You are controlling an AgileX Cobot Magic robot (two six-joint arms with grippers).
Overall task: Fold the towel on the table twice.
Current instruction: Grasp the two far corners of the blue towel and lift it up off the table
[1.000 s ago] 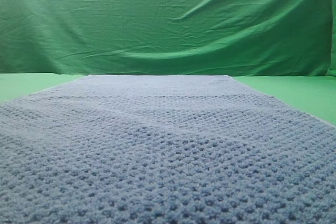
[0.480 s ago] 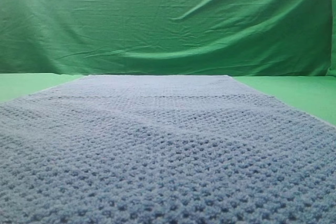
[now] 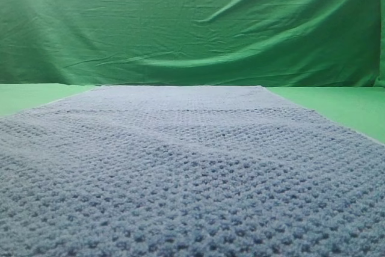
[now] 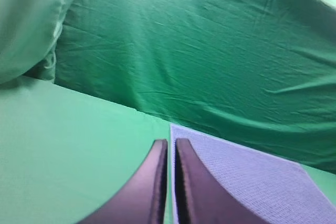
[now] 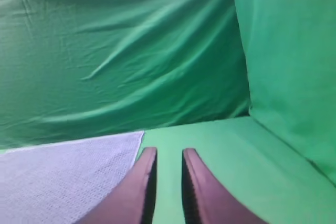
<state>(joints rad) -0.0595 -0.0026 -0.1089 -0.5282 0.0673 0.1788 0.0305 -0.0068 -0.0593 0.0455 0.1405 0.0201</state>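
Note:
The blue-grey waffle-knit towel (image 3: 192,173) lies flat on the green table (image 3: 337,103) and fills most of the exterior high view. No gripper shows there. In the left wrist view my left gripper (image 4: 171,144) hangs above the table beside the towel's (image 4: 247,182) far left corner, fingers nearly touching, holding nothing. In the right wrist view my right gripper (image 5: 165,153) hangs above bare table (image 5: 226,161) just right of the towel's (image 5: 63,177) far right corner, its fingers a narrow gap apart and empty.
A wrinkled green backdrop cloth (image 3: 192,28) hangs behind the table. It also shows in the left wrist view (image 4: 210,51) and wraps round on the right in the right wrist view (image 5: 289,51). Bare green table (image 4: 68,145) lies left of the towel.

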